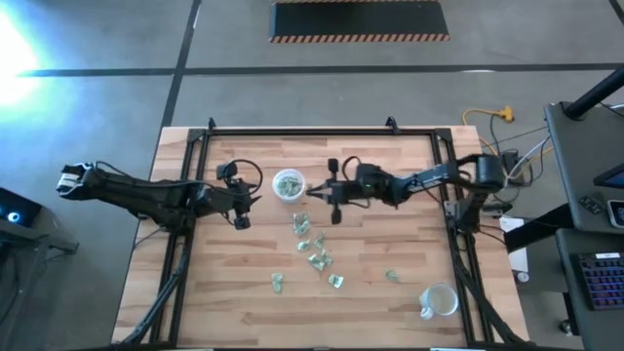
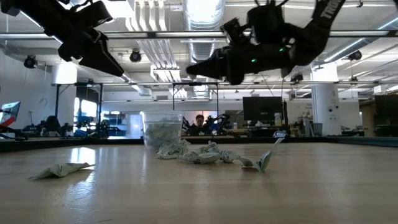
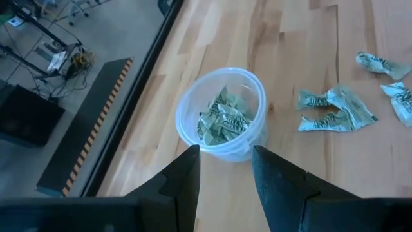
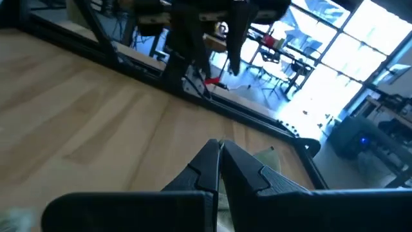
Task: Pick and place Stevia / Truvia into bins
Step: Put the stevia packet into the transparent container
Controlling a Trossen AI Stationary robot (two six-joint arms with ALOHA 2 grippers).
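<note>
Left gripper (image 3: 225,171) open, empty, just left of sachet-filled bin (image 1: 288,184); right gripper (image 1: 314,192) closed, hold uncertain, at bin's right; loose sachets (image 1: 314,249) nearer.

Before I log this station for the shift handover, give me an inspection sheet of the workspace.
Surface: wooden table in a black frame.
Job's things: one cup near the table's far middle, holding sachets; a second cup at the near right corner, contents unclear; loose sachets scattered between them.
Clutter: nothing seen.
Pincers: left pincer open, raised, aimed at the filled cup and empty; right pincer shut, raised just right of that cup, with something pale green behind its tips, hold uncertain.
Cables: yellow and white leads on the floor past the far right corner.
Surroundings: concrete floor, striped mat, a keyboard at right; a person far behind.
</note>
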